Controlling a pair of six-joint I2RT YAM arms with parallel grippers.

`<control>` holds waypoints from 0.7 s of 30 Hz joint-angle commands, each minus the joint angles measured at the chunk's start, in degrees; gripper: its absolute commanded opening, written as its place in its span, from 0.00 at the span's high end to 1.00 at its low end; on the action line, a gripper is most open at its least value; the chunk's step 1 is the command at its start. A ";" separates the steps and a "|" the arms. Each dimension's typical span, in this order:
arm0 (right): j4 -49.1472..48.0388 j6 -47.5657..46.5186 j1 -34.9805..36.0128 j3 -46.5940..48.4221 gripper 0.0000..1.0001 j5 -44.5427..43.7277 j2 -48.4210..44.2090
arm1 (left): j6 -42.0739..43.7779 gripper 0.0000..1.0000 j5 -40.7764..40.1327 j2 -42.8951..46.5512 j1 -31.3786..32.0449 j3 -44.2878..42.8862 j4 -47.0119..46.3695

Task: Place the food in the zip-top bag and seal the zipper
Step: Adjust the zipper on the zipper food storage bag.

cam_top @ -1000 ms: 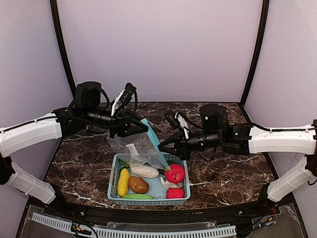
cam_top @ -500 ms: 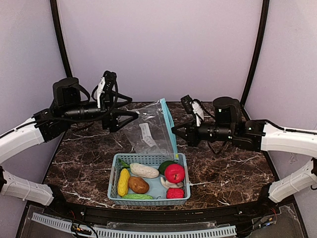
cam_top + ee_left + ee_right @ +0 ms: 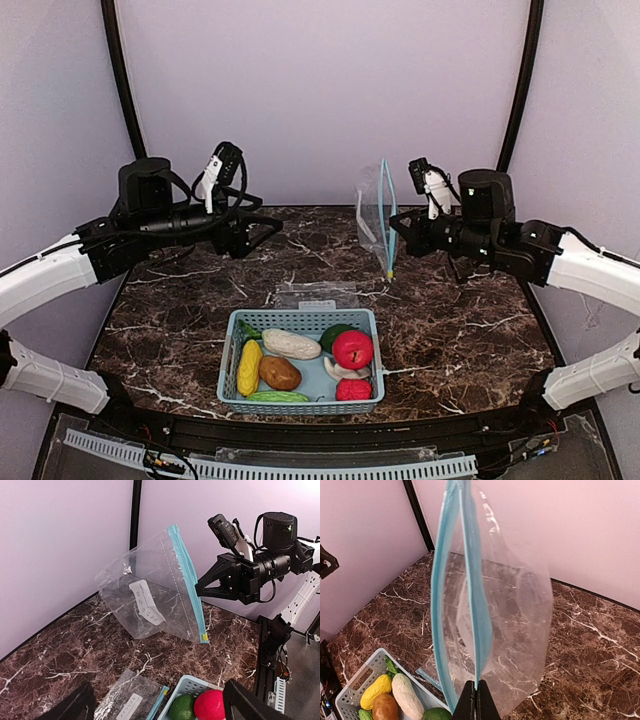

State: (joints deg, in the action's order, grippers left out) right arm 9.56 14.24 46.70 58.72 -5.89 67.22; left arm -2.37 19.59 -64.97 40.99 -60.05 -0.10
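Since every food piece I can see (corn (image 3: 249,367), radish (image 3: 291,344), apple (image 3: 352,349) and the rest) sits in the basket (image 3: 228,372), loading is at 0 and the zipper isn't sealed.

Status:
- Right gripper (image 3: 398,230) is pinched tight on the blue zipper edge of the bag (image 3: 372,208), holding it in the air, edge-on, at 1 o'clock from the basket, well clear of it.
- Left gripper (image 3: 272,229) is spread wide and holds nothing, up at 11 o'clock from the basket.
- Spare bag (image 3: 315,295) lies flat on the table (image 3: 180,320) at 12 o'clock, just beside the basket rim.

Left to do, as I read it: open the mouth, load all the food, close the zip.

View differences:
- Right wrist view shows the 2 zipper strips apart at the fingertips and meeting at the top. Top view gives two thin blue lines with a gap between them.
- Left wrist view shows the bag's broad face and white label, and nothing inside it.
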 commanded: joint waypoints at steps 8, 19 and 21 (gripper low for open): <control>-8.50 5.44 3.69 2.50 1.00 2.67 12.79 | -12.84 0.16 12.22 -8.11 -0.12 3.16 -9.43; -14.79 8.39 7.21 5.63 1.00 5.67 21.22 | -18.09 0.17 15.19 -15.57 -0.13 4.01 -11.85; -15.12 8.52 7.51 5.96 1.00 7.44 21.92 | -18.35 0.18 15.02 -16.34 -0.12 3.86 -11.59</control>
State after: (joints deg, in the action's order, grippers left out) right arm -1.56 21.56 53.25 62.70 -0.99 88.03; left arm -18.79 33.50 -80.75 40.99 -56.80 -10.50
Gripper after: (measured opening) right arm 0.005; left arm 0.826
